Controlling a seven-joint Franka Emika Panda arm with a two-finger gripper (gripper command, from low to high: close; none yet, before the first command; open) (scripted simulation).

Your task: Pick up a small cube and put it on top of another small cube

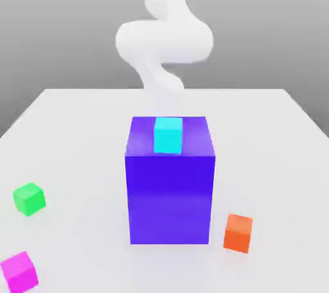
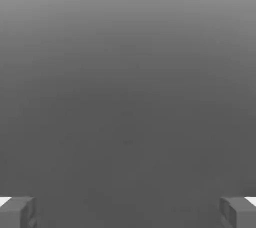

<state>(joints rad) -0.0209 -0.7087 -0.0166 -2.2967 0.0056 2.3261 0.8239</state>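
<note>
With the jaws spread and empty, nothing is stacked: the magenta cube (image 1: 20,273) must still go onto the green cube (image 1: 29,199).

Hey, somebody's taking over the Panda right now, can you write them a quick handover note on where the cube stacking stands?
Tool: open, nothing between the fingers.
Magenta cube: on the table, at the near corner on the exterior view's left.
Green cube: on the table, same side, farther back than the magenta one.
Also there: big blue block with the cyan cube on top, orange cube on the exterior view's right.
Done: no stacking.
Left: grasp the magenta cube, lift it, set it on the green one, release.
</note>
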